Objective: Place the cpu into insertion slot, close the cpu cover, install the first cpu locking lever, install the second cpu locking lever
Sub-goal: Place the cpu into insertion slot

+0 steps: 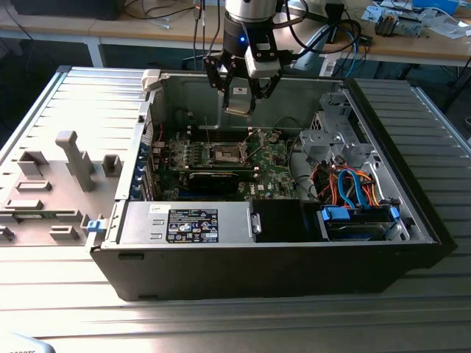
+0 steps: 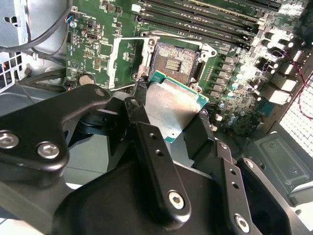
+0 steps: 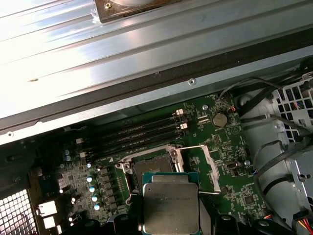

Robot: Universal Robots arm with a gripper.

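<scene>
Gripper [image 1: 239, 107]: clenched on small silvery-grey square cpu [image 3: 171, 208]
Position of cpu: above dark-centred square insertion slot [image 2: 173, 58], apart
Surface: green motherboard [image 3: 227, 183], open black computer case [image 1: 280, 276]

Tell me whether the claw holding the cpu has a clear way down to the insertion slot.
Probably yes: the claw grips the cpu near the bare insertion slot, the cpu cover is swung open, and nothing lies between them.

Silvery-grey cpu [image 3: 171, 208], black tool [image 1: 241, 97], green board [image 2: 90, 51], seemingly dark insertion slot [image 2: 173, 58]
</scene>
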